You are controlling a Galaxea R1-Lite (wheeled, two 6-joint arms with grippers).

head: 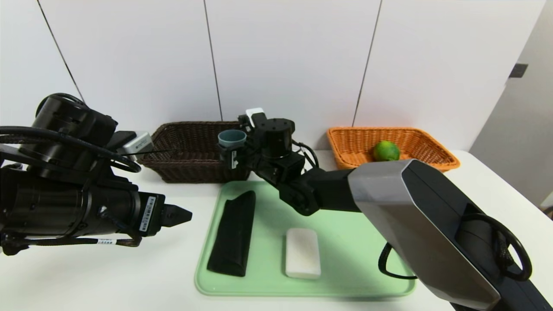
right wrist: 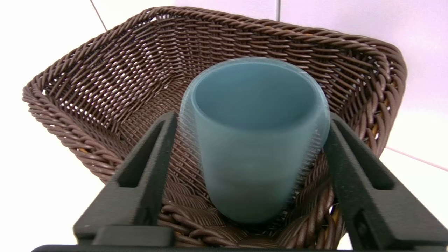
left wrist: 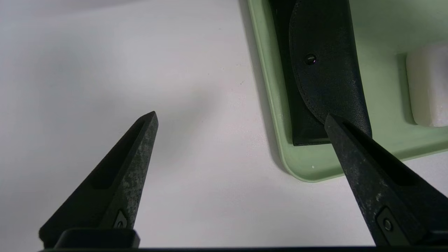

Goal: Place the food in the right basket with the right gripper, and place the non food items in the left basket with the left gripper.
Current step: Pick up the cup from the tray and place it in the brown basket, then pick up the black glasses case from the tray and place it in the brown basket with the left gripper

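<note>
My right gripper (head: 232, 149) (right wrist: 252, 117) reaches across to the right end of the dark brown left basket (head: 185, 142) (right wrist: 105, 70). Its fingers stand apart on either side of the blue-teal cup (head: 232, 137) (right wrist: 259, 140), which is upright, blurred and loose between them over the basket's inside. The green lime (head: 386, 150) lies in the orange right basket (head: 432, 151). The black pouch and white block (head: 303, 252) (left wrist: 427, 87) lie on the green tray (head: 354, 242) (left wrist: 315, 168). My left gripper (head: 181, 214) (left wrist: 240, 117) hovers open and empty beside the tray's left edge.
Both baskets stand at the back of the white table against a white panelled wall. My right arm stretches diagonally over the tray's right half. Bare tabletop shows left of the tray, under my left gripper.
</note>
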